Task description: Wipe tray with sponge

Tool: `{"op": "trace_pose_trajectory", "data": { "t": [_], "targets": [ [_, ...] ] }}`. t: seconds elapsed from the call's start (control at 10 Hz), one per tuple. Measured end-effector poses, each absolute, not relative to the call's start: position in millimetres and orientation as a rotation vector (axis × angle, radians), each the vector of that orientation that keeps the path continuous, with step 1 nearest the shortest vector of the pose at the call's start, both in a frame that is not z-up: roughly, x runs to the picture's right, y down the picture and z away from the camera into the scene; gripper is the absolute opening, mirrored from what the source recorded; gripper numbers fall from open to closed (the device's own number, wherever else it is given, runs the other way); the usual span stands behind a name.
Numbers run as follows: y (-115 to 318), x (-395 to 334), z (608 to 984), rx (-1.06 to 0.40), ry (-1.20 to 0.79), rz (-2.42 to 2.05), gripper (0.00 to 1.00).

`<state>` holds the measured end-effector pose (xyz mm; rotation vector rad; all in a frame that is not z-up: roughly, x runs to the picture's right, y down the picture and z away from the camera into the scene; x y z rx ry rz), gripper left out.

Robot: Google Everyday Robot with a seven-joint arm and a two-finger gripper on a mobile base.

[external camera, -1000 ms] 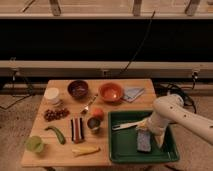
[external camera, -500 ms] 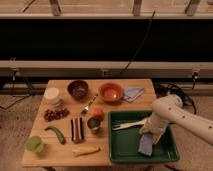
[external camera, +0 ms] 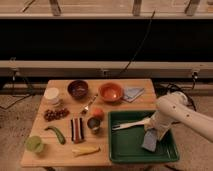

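Note:
The dark green tray (external camera: 125, 146) fills the table's right front corner. Inside it, toward its right side, lies the grey-blue sponge (external camera: 149, 142), slightly tilted. My white arm comes in from the right and bends down over the tray. Its gripper (external camera: 153, 132) sits directly on the sponge's upper end, shut on it. A white utensil (external camera: 131, 124) lies across the tray's far left part, just left of the gripper.
On the wooden table left of the tray are a small can (external camera: 93, 124), an orange fruit (external camera: 98, 113), a dark striped block (external camera: 76, 129), a banana (external camera: 86, 149) and a green pepper (external camera: 56, 133). Behind stand an orange bowl (external camera: 110, 91), a dark bowl (external camera: 78, 88) and a folded light blue cloth (external camera: 133, 93).
The gripper has shut on the sponge. The sponge has tilted a little under it; the rest of the table is unchanged.

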<state>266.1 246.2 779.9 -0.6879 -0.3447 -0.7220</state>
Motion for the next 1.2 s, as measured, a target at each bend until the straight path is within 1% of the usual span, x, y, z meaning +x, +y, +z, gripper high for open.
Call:
{"op": "trace_pose_trajectory", "data": {
  "t": [0.2,0.4,0.7,1.0,1.2],
  "targets": [
    [239.4,253.8,784.1,-0.663,-0.339,-0.719,0.00],
    [235.7,226.2,784.9,-0.641,-0.357,-0.731,0.00],
    [244.0,186.2,778.0,-0.629,-0.406,-0.774,0.00],
    [262.3,185.4,767.0,-0.645,-0.416,-0.794,0.00],
    [264.0,206.1,767.7,-0.656,-0.392,-0.780,0.00]
  ]
}}
